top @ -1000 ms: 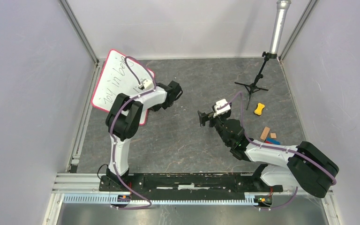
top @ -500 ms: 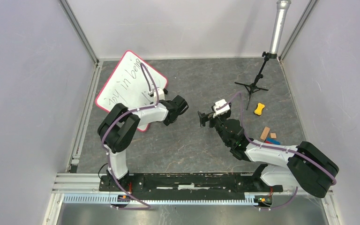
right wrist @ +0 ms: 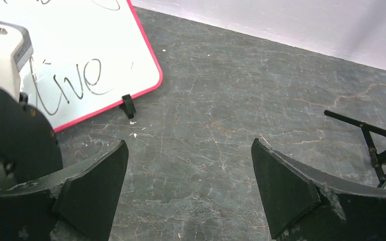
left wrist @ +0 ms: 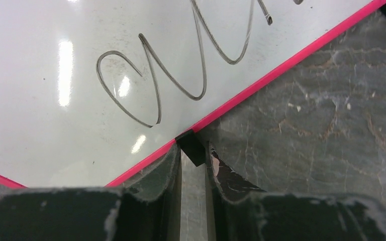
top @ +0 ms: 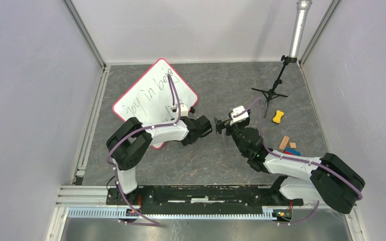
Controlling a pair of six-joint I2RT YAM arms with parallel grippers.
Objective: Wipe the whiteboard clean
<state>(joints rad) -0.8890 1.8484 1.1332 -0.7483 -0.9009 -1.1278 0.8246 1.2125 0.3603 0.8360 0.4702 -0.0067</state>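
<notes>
— Whiteboard (top: pixel 153 95) lying on the grey table (top: pixel 221 165), upper left of centre in the top view, turned corner-up like a diamond, dark handwriting (left wrist: pixel 151 85) unwiped across the face

— And the arms, then the small bits?

— Left gripper (left wrist: pixel 193 156) nearly closed, pinching the black clip (left wrist: pixel 191 146) on the red rim (left wrist: pixel 261 83), low centre of the left wrist view. Right gripper (right wrist: pixel 188 143) spread as wide as possible, holding nothing, poised near the right corner, centre of the top view

— Looks like a repositioning step, hauling toward the middle. Best way to manage?

— Keep the pinch firm and square on that clip, a small hold likely to slip. Pull slow and level along the table to slide rather than lift or swing. Stop with the writing well inside reach of both arms, then free the clip gently to avoid a jolt
</notes>
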